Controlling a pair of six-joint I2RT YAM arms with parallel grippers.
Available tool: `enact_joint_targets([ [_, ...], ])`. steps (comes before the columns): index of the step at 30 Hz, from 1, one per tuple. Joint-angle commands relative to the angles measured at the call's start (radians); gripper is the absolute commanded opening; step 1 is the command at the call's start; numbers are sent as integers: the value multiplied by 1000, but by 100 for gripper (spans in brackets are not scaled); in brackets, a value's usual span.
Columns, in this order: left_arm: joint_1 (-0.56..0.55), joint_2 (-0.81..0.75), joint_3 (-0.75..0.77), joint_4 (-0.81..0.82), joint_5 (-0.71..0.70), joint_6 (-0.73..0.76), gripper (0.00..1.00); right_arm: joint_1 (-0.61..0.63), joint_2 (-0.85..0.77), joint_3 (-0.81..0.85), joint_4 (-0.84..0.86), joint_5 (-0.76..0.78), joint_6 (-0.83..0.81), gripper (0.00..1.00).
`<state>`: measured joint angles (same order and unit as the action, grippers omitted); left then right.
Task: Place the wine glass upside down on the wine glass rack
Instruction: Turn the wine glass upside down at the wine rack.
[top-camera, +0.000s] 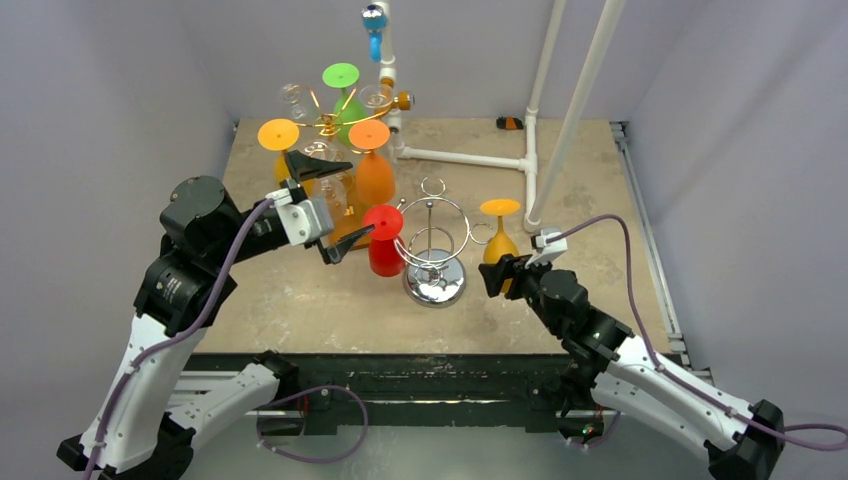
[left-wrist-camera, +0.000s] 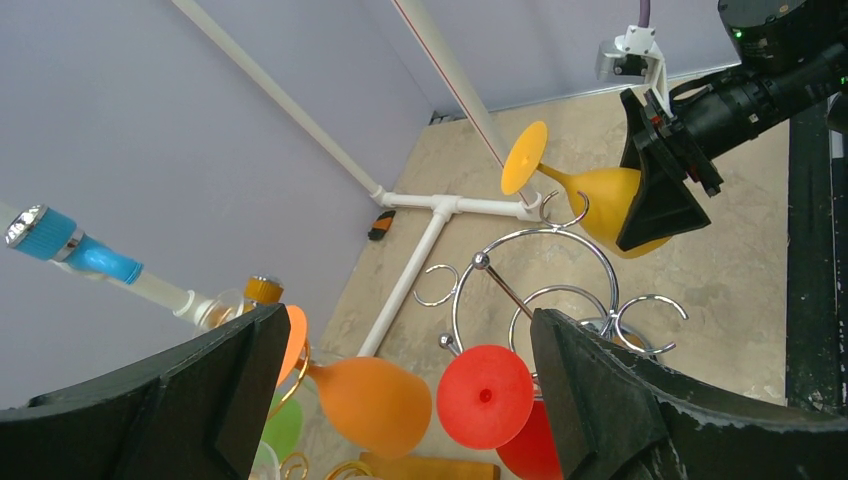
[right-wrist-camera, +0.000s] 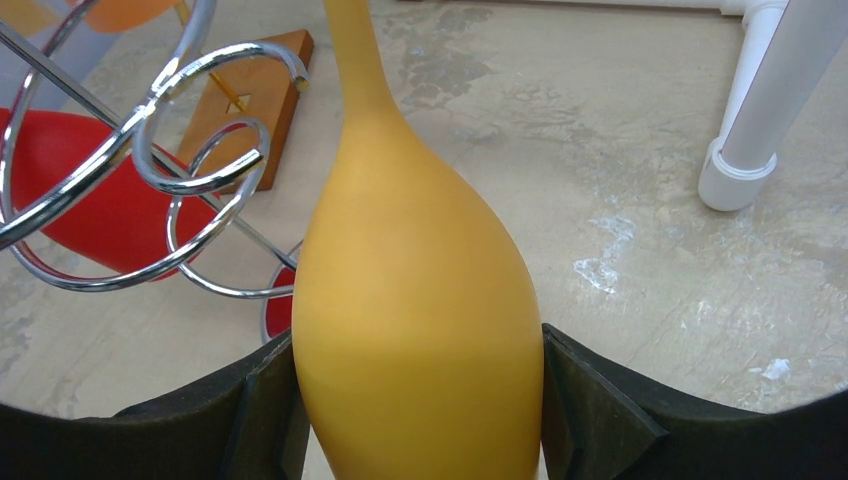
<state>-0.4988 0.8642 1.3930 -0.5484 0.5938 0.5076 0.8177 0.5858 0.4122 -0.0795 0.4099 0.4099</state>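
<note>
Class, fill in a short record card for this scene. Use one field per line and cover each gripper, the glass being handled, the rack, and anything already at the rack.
Right gripper: closed on the bowl of the yellow wine glass
Yellow wine glass: upside down, foot on top, just right of the chrome rack; cannot tell if it is hooked
Left gripper: open, holding nothing, left of the rack
Red wine glass: upside down at the rack's left side
</note>
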Motion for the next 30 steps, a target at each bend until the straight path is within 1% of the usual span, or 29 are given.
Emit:
enact_joint_targets([
  [1, -1, -7, -2, 14, -11, -24, 100, 0, 21, -29, 129, 11, 8, 58],
  [15, -1, -8, -17, 16, -11, -20, 100, 0, -1, -93, 231, -40, -14, 57],
  [24, -1, -16, -17, 14, -7, -11, 100, 0, 87, -83, 297, -84, -42, 58],
  [30, -1, -19, -19, 9, -7, -6, 100, 0, 111, -89, 323, -91, -55, 59],
])
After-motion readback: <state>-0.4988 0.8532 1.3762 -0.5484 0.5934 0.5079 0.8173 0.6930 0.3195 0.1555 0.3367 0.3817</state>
